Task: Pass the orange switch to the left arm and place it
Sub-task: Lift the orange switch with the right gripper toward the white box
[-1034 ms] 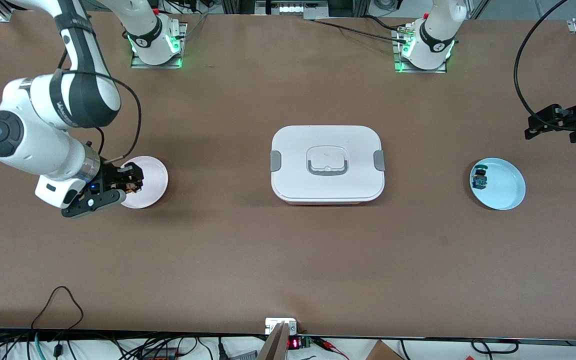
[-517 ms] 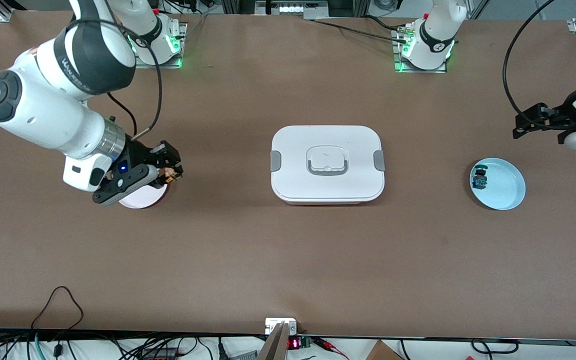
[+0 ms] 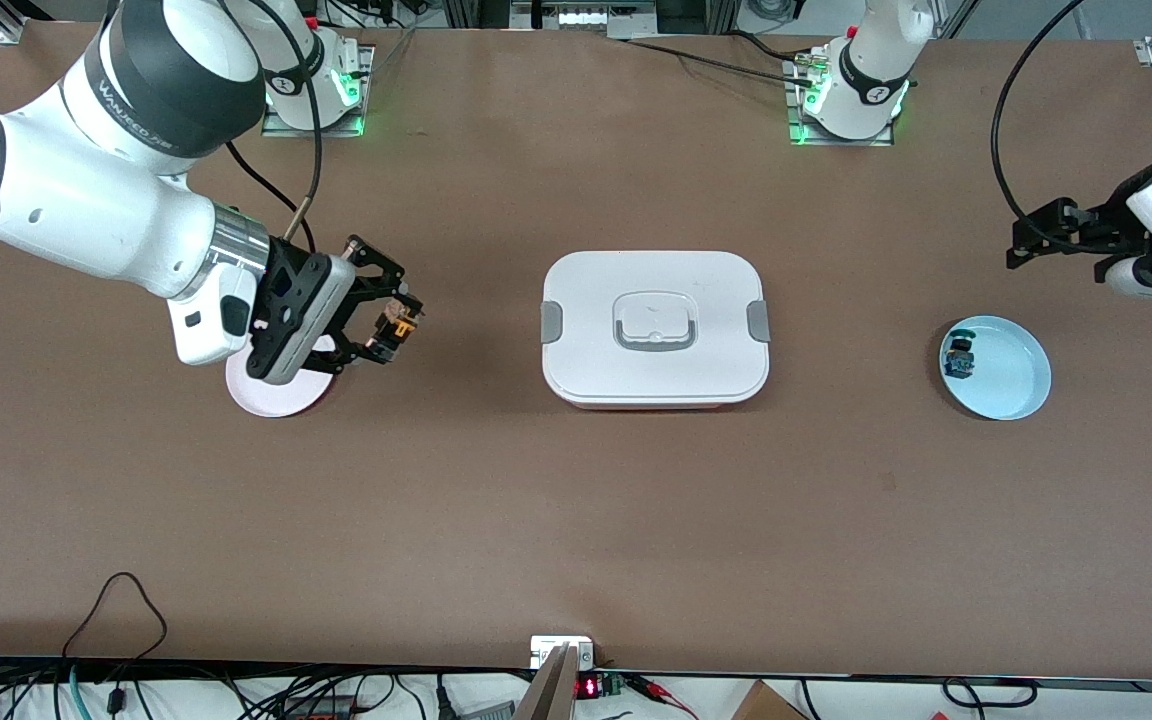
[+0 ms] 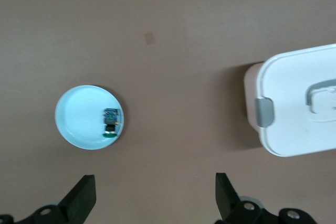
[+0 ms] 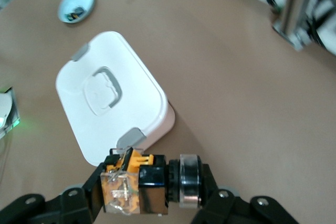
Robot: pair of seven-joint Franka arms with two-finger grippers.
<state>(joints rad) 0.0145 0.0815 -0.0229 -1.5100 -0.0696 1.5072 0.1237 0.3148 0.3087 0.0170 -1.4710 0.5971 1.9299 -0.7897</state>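
Now lifted off the pink plate (image 3: pixel 271 395) toward the box (image 3: pixel 654 327): right tool (image 3: pixel 391 330) clamping orange switch (image 3: pixel 397 325); left tool (image 3: pixel 1021 243) agape, waiting above the table (image 3: pixel 576 520), handover pending.

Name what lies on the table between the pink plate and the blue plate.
The box sits between the pink plate and blue plate, as the front view shows.
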